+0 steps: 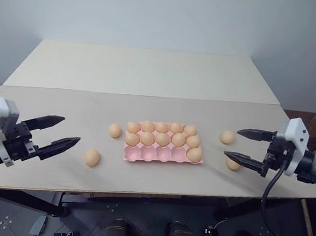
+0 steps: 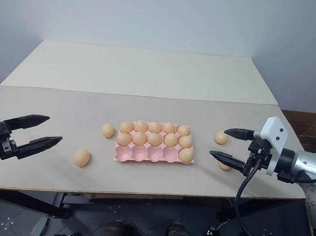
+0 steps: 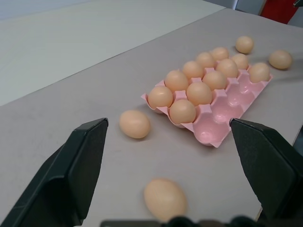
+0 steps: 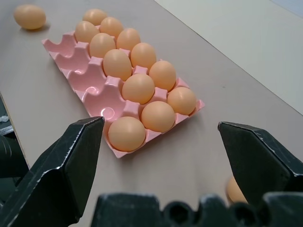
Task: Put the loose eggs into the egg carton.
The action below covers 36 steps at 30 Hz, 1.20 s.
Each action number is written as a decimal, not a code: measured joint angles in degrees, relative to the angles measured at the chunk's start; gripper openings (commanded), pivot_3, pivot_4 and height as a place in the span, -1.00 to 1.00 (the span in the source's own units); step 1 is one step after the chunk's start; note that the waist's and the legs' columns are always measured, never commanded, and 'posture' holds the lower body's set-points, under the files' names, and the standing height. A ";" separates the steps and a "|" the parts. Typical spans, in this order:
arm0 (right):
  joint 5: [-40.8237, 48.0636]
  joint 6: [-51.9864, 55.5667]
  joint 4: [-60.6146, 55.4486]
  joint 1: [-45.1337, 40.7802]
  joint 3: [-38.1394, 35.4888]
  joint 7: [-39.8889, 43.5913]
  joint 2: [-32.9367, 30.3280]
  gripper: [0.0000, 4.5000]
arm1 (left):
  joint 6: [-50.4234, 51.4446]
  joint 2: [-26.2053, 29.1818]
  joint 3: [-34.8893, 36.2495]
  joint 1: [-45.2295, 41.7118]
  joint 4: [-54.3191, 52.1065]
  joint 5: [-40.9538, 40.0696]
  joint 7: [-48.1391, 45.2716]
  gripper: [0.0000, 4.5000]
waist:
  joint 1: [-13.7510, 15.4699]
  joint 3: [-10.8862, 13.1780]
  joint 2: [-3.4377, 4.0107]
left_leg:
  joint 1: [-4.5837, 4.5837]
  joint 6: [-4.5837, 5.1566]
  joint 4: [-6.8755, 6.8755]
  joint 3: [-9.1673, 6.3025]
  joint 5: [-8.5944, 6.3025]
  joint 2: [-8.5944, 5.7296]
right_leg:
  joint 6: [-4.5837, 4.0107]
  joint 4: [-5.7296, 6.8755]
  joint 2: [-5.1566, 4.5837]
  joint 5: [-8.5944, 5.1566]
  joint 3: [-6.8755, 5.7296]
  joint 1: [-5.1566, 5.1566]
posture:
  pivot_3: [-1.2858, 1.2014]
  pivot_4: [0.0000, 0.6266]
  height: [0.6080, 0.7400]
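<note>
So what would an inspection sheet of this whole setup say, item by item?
Surface: pale table, two boards joined by a seam.
Job's things: pink egg carton holds eleven eggs; four near-row cups are empty. Four loose eggs lie on the table: two to the carton's left, two to its right.
Clutter: nothing seen.
Claws: left claw open, holding nothing; right claw open, holding nothing, beside the right-hand eggs.
Cables: black cable hangs from the right arm.
Surroundings: plain wall; cardboard box at right.
</note>
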 measured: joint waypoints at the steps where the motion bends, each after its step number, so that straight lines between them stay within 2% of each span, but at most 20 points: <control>1: 0.00 -0.01 0.00 0.04 -0.01 0.08 0.00 1.00 | 0.10 -0.35 -0.01 -0.16 0.02 0.06 0.24 0.99 | 0.00 0.00 0.00 | 0.00 0.00 0.00 0.00 0.00 0.00 | -0.04 0.00 0.00 0.03 0.00 0.00 | 0.03 -0.52 1.00; 6: -0.14 -0.09 -0.02 0.63 -0.02 0.56 0.01 1.00 | 2.93 -2.67 -0.01 -4.32 0.89 -2.57 5.37 0.99 | 0.19 0.00 -0.01 | 0.02 0.00 0.01 -0.03 0.00 0.00 | -0.03 0.03 0.02 0.06 -0.01 0.02 | 0.03 -0.52 1.00; 10: -0.53 -0.09 -0.03 1.03 -0.05 0.64 0.01 1.00 | 3.42 -2.61 0.03 -4.69 1.10 -3.13 5.03 0.99 | 0.23 0.00 -0.01 | 0.00 0.00 0.01 -0.01 0.01 -0.01 | -0.03 0.02 0.01 0.06 0.00 0.01 | 0.03 -0.52 1.00; 14: -1.69 -0.13 0.09 1.60 -0.08 0.75 -0.41 1.00 | 2.36 -1.50 0.02 -4.68 1.52 -1.90 1.97 0.99 | 0.25 0.00 0.00 | 0.00 0.00 0.01 0.00 0.00 -0.01 | -0.05 0.01 0.02 0.06 -0.01 0.00 | 0.03 -0.52 1.00; 17: -3.81 -0.13 0.63 1.76 -0.09 0.76 -3.03 1.00 | 2.19 -1.26 0.02 -4.58 1.70 -1.84 -0.12 0.99 | 0.24 0.02 0.02 | 0.01 0.00 0.01 0.03 0.00 -0.01 | -0.05 0.01 0.00 0.05 0.00 0.00 | 0.03 -0.52 1.00; 20: -6.26 0.45 0.44 4.75 -0.38 0.99 -7.04 1.00 | 1.35 -1.08 -0.27 -2.75 1.73 -0.68 -3.26 0.99 | 0.25 0.02 0.02 | 0.01 0.00 -0.01 0.03 0.00 0.00 | -0.08 0.00 0.00 0.03 -0.01 -0.01 | 0.03 -0.52 1.00; 23: -7.42 1.91 -0.68 7.11 -0.37 0.37 -7.38 1.00 | 0.97 -1.08 -1.27 -2.98 1.91 0.23 -4.74 0.99 | 0.40 0.01 0.00 | 0.00 0.00 -0.01 0.00 0.00 0.00 | -0.06 0.01 0.01 0.01 -0.03 0.00 | 0.03 -0.52 1.00; 27: -9.69 5.72 -2.05 7.65 1.37 -4.54 -6.55 1.00 | 0.15 -0.98 -2.98 -5.05 2.24 0.66 -5.71 0.99 | 0.39 0.01 -0.02 | 0.02 -0.01 0.04 0.02 0.01 0.00 | 0.03 0.01 0.01 -0.02 -0.02 0.02 | 0.03 -0.52 1.00; 33: -15.48 12.40 1.35 3.07 10.60 -14.71 -1.53 1.00 | 0.13 -0.57 -4.70 -6.15 2.73 1.40 -6.39 0.99 | -0.19 0.01 -0.02 | -0.03 0.00 0.04 0.07 0.01 -0.01 | -0.04 0.03 0.02 0.04 0.04 -0.06 | 0.03 -0.52 1.00; 36: -17.05 13.93 3.70 0.47 12.91 -16.77 0.19 0.75 | 0.12 -0.58 -4.68 -6.07 2.71 1.49 -6.41 1.00 | -0.22 0.01 -0.02 | -0.04 0.00 0.02 0.05 0.01 0.00 | -0.07 0.02 0.04 0.06 0.02 -0.06 | 0.03 -0.52 1.00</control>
